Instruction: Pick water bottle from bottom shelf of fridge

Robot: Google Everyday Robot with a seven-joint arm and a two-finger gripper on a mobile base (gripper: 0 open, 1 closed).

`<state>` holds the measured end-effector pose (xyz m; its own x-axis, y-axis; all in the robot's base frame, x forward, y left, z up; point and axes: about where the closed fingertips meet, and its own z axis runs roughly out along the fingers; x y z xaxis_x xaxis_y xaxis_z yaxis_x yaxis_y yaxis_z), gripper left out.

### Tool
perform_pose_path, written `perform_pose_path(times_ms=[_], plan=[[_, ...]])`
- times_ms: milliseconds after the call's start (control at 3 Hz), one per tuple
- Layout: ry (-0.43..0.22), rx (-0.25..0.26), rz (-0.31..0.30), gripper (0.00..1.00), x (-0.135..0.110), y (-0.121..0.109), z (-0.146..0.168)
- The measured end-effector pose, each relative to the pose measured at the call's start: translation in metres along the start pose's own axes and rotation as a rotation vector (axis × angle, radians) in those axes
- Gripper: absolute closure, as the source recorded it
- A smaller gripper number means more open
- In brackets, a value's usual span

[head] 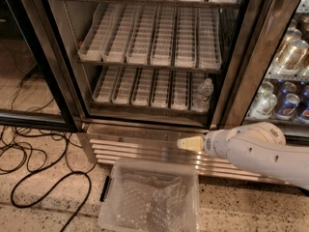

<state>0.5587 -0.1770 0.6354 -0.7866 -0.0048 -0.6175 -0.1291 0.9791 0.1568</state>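
Open room before shelf front edge, water bottle at 12 o'clock from end effector down by fridge grille, apart; cannot tell if clenched.

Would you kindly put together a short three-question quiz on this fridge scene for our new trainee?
1. True or false: the water bottle stands at the right end of the bottom shelf.
2. Pick one: the claw is (A) inside the fridge, (B) in front of the base grille, lower than the bottle, (C) touching the bottle.
3. Fill in: on the floor before the grille sits a clear plastic ____.
Key: 1 true; 2 B; 3 bin.
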Motion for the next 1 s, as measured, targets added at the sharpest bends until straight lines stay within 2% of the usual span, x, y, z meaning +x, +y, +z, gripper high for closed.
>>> perform_pose_path(times_ms=[333, 667, 1000], plan=[[0.000, -0.001, 0.000, 0.00, 0.000, 0.000, 0.000], [-0.052, -0.016, 0.039, 0.00, -0.016, -0.005, 0.018], [-0.140, -0.020, 0.086, 0.00, -0.049, -0.016, 0.038]])
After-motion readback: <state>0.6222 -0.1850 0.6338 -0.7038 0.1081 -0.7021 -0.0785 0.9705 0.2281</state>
